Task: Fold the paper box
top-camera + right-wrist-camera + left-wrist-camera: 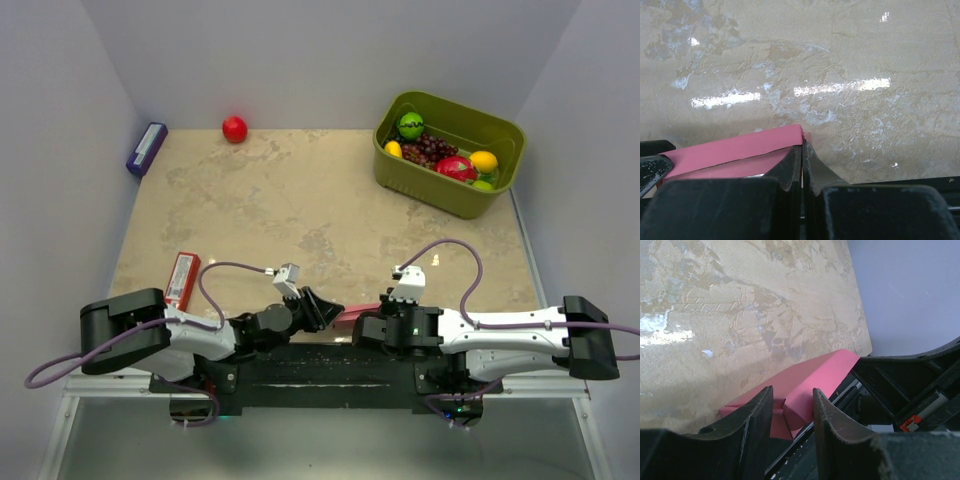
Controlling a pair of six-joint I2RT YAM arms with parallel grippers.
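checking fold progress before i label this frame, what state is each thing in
paper box: partly folded, held between both end effectors
left end effector: closed on a folded-up part of the paper box
right end effector: shut, pinching the paper box's edge
green bin: upright, holding fruit
red packet: lying flat, untouched
red ball: at rest, untouched
purple box: lying flat, untouched
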